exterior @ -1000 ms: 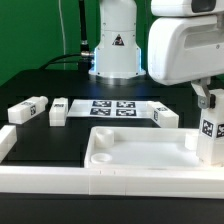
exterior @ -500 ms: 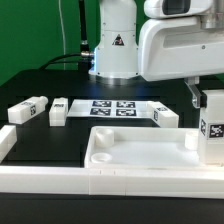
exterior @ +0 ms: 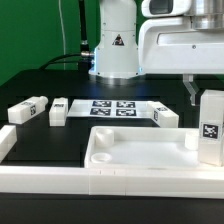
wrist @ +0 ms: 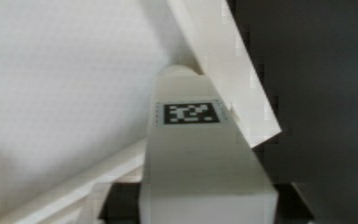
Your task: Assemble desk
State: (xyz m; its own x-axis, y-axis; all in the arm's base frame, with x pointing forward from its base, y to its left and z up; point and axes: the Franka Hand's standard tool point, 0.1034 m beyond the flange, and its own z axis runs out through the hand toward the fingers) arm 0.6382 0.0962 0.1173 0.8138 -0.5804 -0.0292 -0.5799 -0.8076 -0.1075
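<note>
Two-finger gripper (wrist: pixel 201 208) is clamping one white square-section plastic leg (exterior: pixel 210 125) w/ black-and-white tag. Dark fingers (wrist: pixel 115 205) are pressing on opposite sides of it. Leg is standing upright at the ext. view's right end of the large white rectangular tray-like plastic tabletop (exterior: pixel 140 150). Whether it is sitting in a corner socket: cannot tell. Three loose legs (exterior: pixel 59 110) are lying behind the tabletop, either side of the marker board (exterior: pixel 112 106).
</note>
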